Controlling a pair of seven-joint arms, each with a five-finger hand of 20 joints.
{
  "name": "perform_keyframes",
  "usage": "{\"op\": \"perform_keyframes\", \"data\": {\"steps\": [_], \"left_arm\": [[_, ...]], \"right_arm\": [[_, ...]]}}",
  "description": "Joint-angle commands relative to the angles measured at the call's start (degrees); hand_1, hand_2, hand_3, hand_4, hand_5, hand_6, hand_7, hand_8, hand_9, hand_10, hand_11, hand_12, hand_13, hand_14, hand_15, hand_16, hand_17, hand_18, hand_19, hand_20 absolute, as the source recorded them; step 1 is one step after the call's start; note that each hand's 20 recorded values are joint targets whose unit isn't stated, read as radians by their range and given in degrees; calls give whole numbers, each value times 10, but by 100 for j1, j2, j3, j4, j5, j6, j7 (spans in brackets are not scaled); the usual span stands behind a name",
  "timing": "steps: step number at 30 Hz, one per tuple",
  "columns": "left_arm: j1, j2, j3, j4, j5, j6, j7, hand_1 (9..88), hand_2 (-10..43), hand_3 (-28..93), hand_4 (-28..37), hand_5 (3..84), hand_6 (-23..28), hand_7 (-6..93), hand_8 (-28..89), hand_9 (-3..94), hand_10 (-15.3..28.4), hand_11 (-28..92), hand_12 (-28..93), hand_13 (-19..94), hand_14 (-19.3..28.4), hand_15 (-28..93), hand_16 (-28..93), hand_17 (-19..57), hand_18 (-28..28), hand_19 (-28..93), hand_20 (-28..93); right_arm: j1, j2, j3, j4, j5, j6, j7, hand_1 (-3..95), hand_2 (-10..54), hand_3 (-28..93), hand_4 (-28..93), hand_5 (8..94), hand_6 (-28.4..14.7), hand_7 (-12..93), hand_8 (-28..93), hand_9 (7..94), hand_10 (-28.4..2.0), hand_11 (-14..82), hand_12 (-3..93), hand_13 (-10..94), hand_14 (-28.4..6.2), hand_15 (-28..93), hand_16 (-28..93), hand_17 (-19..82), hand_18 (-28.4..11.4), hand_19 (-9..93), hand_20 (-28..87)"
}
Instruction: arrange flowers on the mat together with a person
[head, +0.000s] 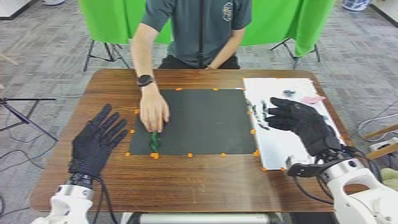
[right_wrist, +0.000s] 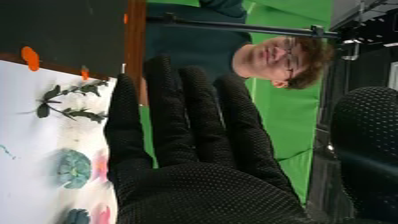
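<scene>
The right hand (head: 298, 120) is held wide over the white board (head: 277, 153), and it has nothing in it. The left hand (head: 91, 145) is flat and wide too, by the near left side of the mat (head: 210, 122). Between the two hands, a person's hand (head: 154, 110) has its fingertips at the far end of a green leaf (head: 155, 143) on the mat. The leaf is long and thin. It points away from the robot, with one end near the robot's side and one end at the person. Just left of the right hand lies a leafy sprig (head: 258, 111), which also runs near to far. Past the right hand are a pink flower (head: 313, 99) and a small blue-grey flower (head: 290, 93).

The job looks only just begun: one leaf is on the mat, and the blooms wait on the board.

From the right wrist, the right hand is wide, thumb well apart. Beside its fingers, the sprig splits in two, and both leafy tips point toward the hand. A blue-green flower (right_wrist: 75, 169) and a darker flower (right_wrist: 77, 217) sit near the palm, and I can't tell which way they face.
</scene>
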Motion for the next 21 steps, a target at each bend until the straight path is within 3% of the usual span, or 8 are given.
{"op": "perform_keyframes", "data": {"steps": [1, 4, 6, 8, 10, 14, 19, 21], "left_arm": [[43, 23, -32, 12, 68, -84, -39, 238, -18, 703, -266, 285, 18, 139, -84, 242, 109, 104, 152, 215, 136, 118, 43, -115, 220, 398, 69], [202, -60, -86, -48, 54, -75, -30, 237, -16, 701, -266, 290, 24, 137, -84, 246, 110, 106, 152, 215, 136, 118, 43, -115, 220, 399, 69], [269, -85, -63, -49, -7, 6, -35, 236, -16, 699, -267, 291, 24, 136, -83, 247, 111, 106, 152, 215, 136, 118, 43, -115, 220, 399, 69], [325, -81, -107, -52, -26, -26, -88, 236, -16, 699, -268, 291, 24, 134, -83, 249, 112, 106, 151, 216, 136, 118, 43, -115, 220, 398, 69], [317, -52, -135, -60, 24, 21, -82, 237, -16, 698, -269, 291, 23, 133, -83, 249, 111, 106, 150, 216, 136, 118, 43, -115, 220, 399, 70], [185, 55, -120, -38, 9, 17, -12, 238, -16, 697, -269, 289, 22, 133, -82, 248, 112, 106, 150, 216, 136, 118, 44, -115, 220, 399, 70], [350, -42, -91, -76, -44, 75, -11, 239, -12, 693, -266, 287, 21, 132, -82, 248, 111, 106, 150, 217, 135, 117, 44, -115, 220, 401, 72], [312, -42, -67, -48, -19, 56, -18, 239, -12, 692, -265, 287, 21, 131, -82, 247, 113, 107, 150, 217, 135, 118, 45, -115, 221, 402, 72]], "right_arm": [[-63, 62, 38, -53, -44, 32, -61, 117, 71, 798, -253, 416, -70, 135, -87, 435, -159, 133, 206, 383, -149, 265, 209, 83, -231, 464, 264], [-9, 57, 33, -52, -90, -123, -51, 121, 61, 805, -251, 414, -67, 137, -88, 439, -157, 134, 205, 385, -148, 264, 208, 84, -231, 465, 265], [-30, 48, 31, -42, -60, -67, -26, 124, 59, 805, -251, 411, -66, 138, -89, 438, -157, 134, 205, 386, -147, 264, 208, 84, -231, 464, 265], [-69, 32, 15, -53, -18, -51, -3, 125, 57, 806, -251, 410, -66, 139, -90, 438, -158, 134, 205, 386, -147, 264, 208, 84, -231, 465, 265], [-39, 47, 10, -45, -77, -111, -2, 125, 55, 807, -251, 410, -66, 139, -90, 438, -158, 134, 205, 386, -148, 265, 209, 84, -231, 465, 265], [94, 40, -49, -4, -70, -19, -76, 126, 55, 807, -253, 412, -69, 140, -91, 438, -158, 134, 205, 387, -147, 266, 208, 84, -231, 465, 265], [45, 21, 8, -12, -100, -247, 46, 126, 55, 808, -253, 413, -71, 141, -91, 439, -159, 136, 205, 391, -147, 270, 208, 97, -229, 497, 280], [-35, 68, 47, -63, -116, -89, 64, 127, 55, 807, -253, 412, -71, 141, -91, 439, -158, 137, 205, 396, -148, 276, 207, 106, -229, 518, 292]]}}
